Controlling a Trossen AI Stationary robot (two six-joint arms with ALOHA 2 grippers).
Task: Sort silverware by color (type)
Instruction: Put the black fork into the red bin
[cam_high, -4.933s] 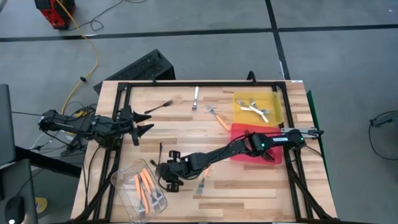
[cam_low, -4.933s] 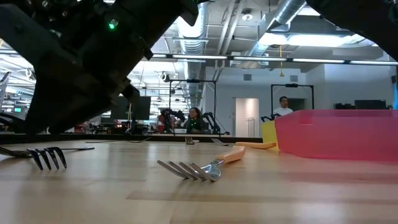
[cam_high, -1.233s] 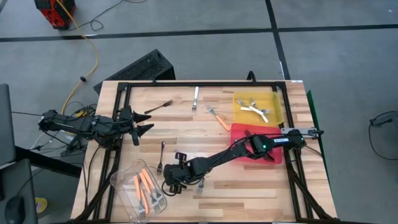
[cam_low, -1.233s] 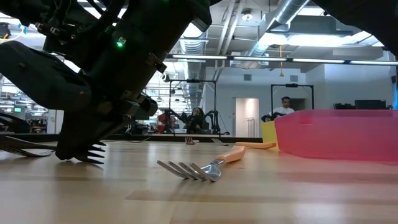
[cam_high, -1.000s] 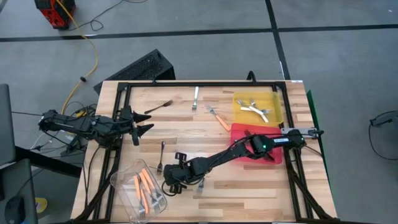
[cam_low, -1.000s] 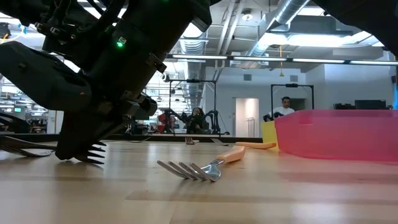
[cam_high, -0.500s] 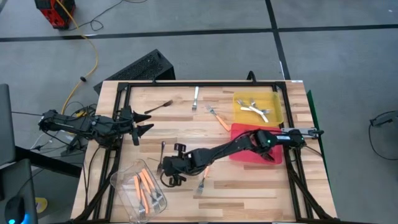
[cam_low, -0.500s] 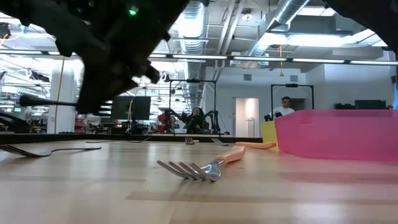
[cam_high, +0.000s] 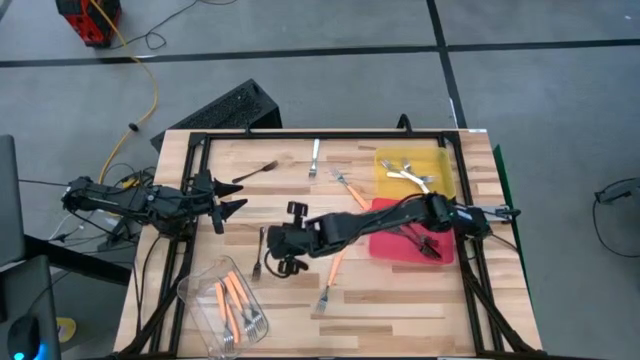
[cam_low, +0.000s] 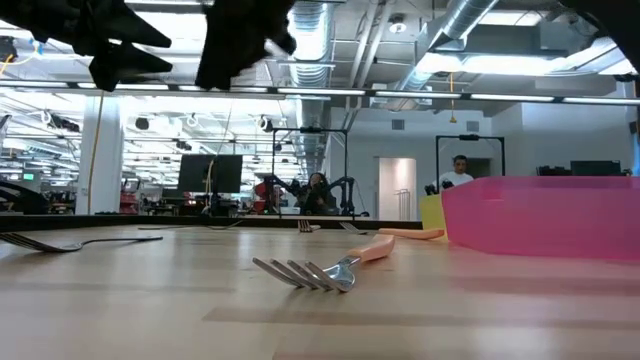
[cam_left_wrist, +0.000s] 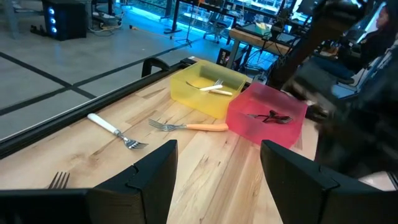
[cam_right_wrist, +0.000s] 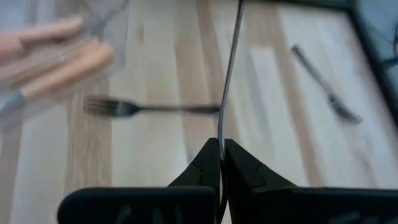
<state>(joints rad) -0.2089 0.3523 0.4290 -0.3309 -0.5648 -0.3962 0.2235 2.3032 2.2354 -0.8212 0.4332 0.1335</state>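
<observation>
Right gripper (cam_right_wrist: 221, 152): pinched on a dark fork (cam_right_wrist: 229, 74), its grip clear only in the wrist view, mid-bench.
Left gripper (cam_high: 228, 197): fingers spread, empty, at the bench's left edge.

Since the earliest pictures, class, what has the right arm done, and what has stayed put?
The right gripper, shut on a dark fork, has lifted it off the table and pulled back toward the red tray. The left gripper, the clear tub and the orange fork stayed put.

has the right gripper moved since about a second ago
Yes. In the high view the right gripper, jaws shut on a dark fork, has shifted away from the clear tub toward the table's middle, and in the low view it has risen off the tabletop.
</observation>
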